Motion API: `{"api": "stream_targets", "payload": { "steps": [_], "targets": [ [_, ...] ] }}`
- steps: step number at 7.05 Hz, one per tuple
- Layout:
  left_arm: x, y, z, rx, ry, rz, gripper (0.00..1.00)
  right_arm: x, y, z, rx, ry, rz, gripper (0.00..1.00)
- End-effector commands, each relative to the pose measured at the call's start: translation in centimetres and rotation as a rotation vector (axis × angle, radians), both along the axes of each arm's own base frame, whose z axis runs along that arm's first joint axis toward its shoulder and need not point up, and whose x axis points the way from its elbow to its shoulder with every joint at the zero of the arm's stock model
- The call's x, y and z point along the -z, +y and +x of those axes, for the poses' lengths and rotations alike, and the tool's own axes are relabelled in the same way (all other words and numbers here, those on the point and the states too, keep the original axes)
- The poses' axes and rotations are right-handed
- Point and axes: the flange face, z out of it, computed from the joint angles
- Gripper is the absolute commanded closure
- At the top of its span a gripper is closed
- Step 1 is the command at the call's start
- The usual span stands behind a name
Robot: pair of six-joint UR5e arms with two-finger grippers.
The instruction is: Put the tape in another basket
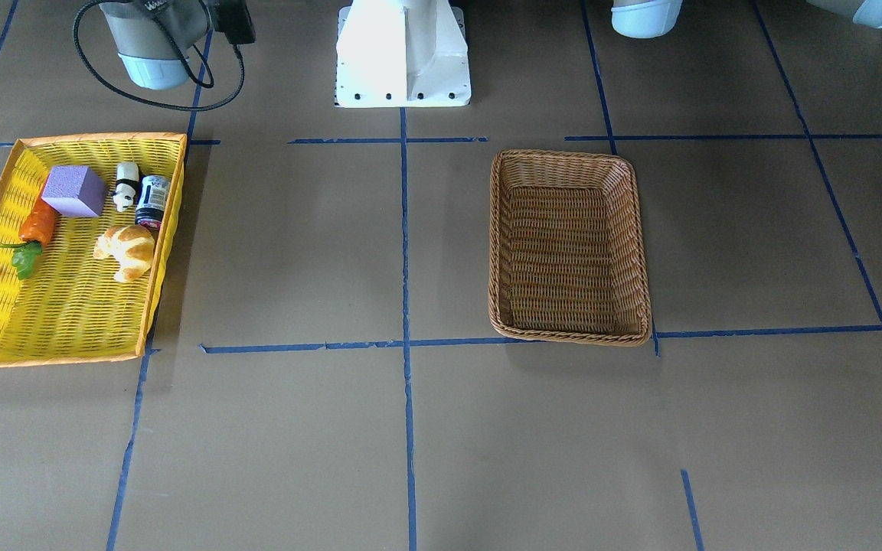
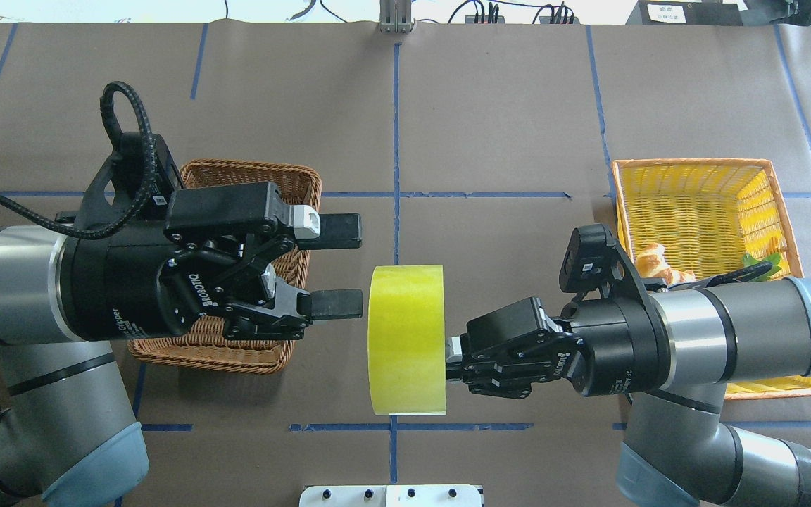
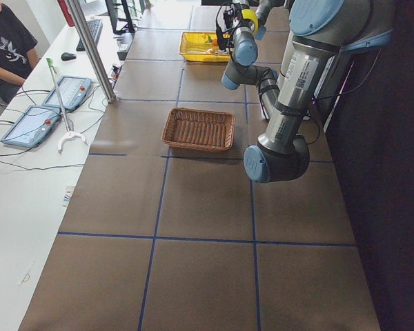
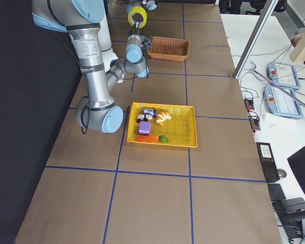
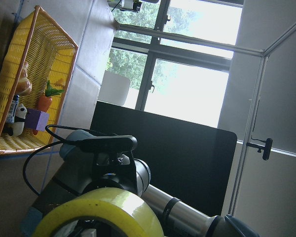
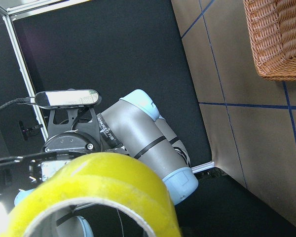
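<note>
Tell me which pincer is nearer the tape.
Right. The right pincer grips the tape in mid-air; the left pincer is open at its opposite side, not gripping it.

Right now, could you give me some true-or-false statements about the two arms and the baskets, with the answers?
1. The right arm's fingers hold the tape up off the table. True.
2. The left arm's fingers are clamped on the tape. False: they are spread open, just short of it.
3. The tape lies in the wicker basket. False: that basket is empty.
4. A croissant lies in the yellow basket. True.
5. The purple block stands on the bare table. False: the purple block is in the yellow basket.
</note>
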Motion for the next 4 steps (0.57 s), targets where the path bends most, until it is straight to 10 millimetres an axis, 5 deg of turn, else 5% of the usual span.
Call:
{"api": "stream_targets", "payload": {
  "steps": [1,4],
  "targets": [
    [0.14,0.34,-0.07,-0.008,0.007,0.003,0.00,0.13,-0.05,-0.16,-0.001,0.002,-0.003,0.97],
    [0.24,0.99,0.41,-0.026,0.010,0.004,0.00,0.22,0.06,-0.38,0.001,0.003,-0.004,0.97]
  ]
}}
